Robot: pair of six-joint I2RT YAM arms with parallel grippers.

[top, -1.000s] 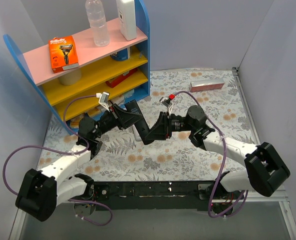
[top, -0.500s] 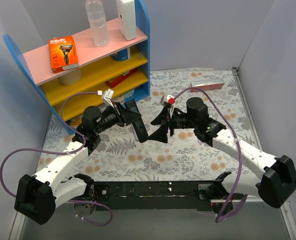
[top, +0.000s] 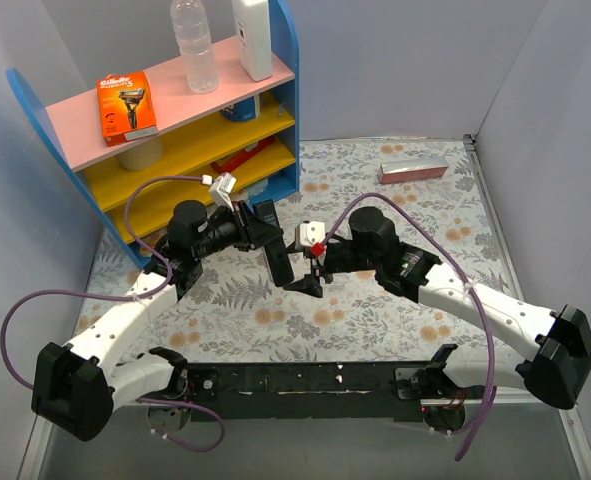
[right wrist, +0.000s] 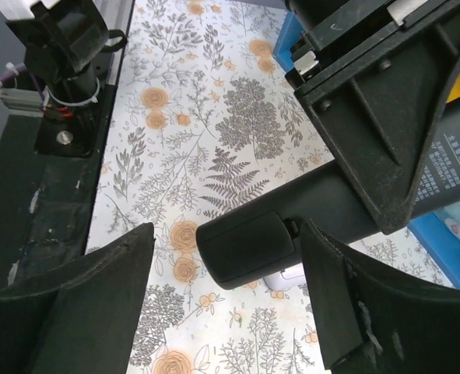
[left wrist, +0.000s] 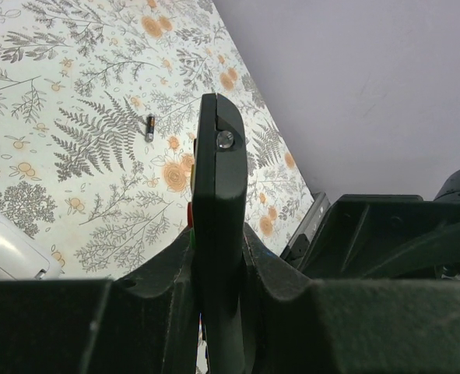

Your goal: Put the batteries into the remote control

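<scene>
Here the remote control (left wrist: 218, 187) is clamped in the left hand (top: 258, 232), its end flanked by the wide right hand (top: 308, 278). One battery (left wrist: 149, 127) is seen on the worktop (top: 445, 215); a razor box (top: 127, 105) is kept on the shelf (top: 230, 85).

We find free floral tabletop (top: 475, 215) at right; blue-sided shelf unit (top: 288, 140), pink rectangular box (top: 413, 171) and black plastic remote control (left wrist: 218, 195) obstruct.
</scene>
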